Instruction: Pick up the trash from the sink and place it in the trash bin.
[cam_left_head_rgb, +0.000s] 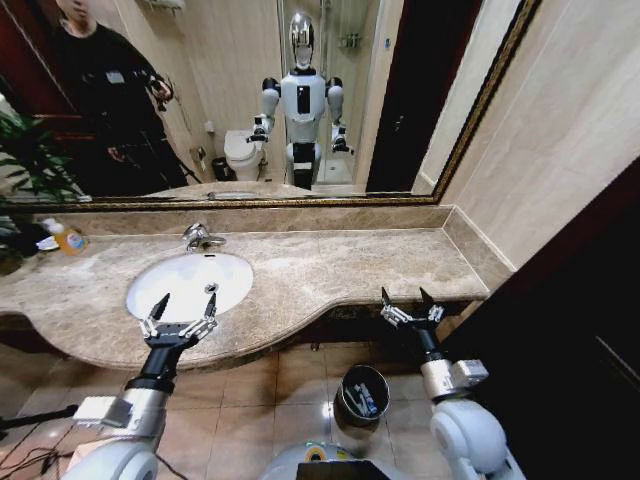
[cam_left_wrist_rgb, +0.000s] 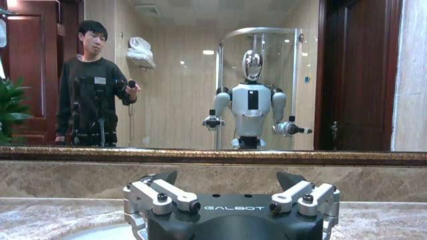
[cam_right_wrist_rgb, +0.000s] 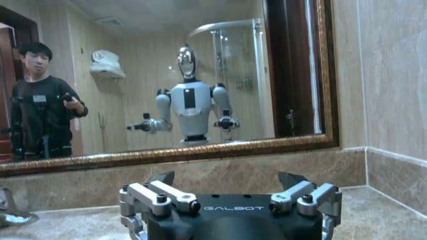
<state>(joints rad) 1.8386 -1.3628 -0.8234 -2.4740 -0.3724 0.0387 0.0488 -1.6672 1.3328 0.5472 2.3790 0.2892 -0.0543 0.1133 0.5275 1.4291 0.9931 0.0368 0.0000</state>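
We note sink (cam_left_head_rgb: 190, 283) looks bare; litter (cam_left_head_rgb: 366, 400) lies in trash bin (cam_left_head_rgb: 362, 394) on floor. Left gripper (cam_left_head_rgb: 179, 319) open at basin's front edge, right gripper (cam_left_head_rgb: 410, 306) open at surface edge. Risk: closing on nothing, striking rim

Beige-brown marble worktop (cam_left_head_rgb: 330, 270), curved front edge, runs along wall under gold-framed mirror (cam_left_head_rgb: 470, 120). White oval sink (cam_left_head_rgb: 185, 282) set into worktop, left of centre; chrome faucet (cam_left_head_rgb: 198, 237) at its rear rim, basin interior bare. Orange-yellow bottle (cam_left_head_rgb: 66, 238) stands upright on worktop at far left, near green plant (cam_left_head_rgb: 30, 165). Tiled floor (cam_left_head_rgb: 290, 375) below carries small round dark metal trash bin (cam_left_head_rgb: 362, 395) w/ shiny rim, approx. below worktop front edge; blue item visible inside.
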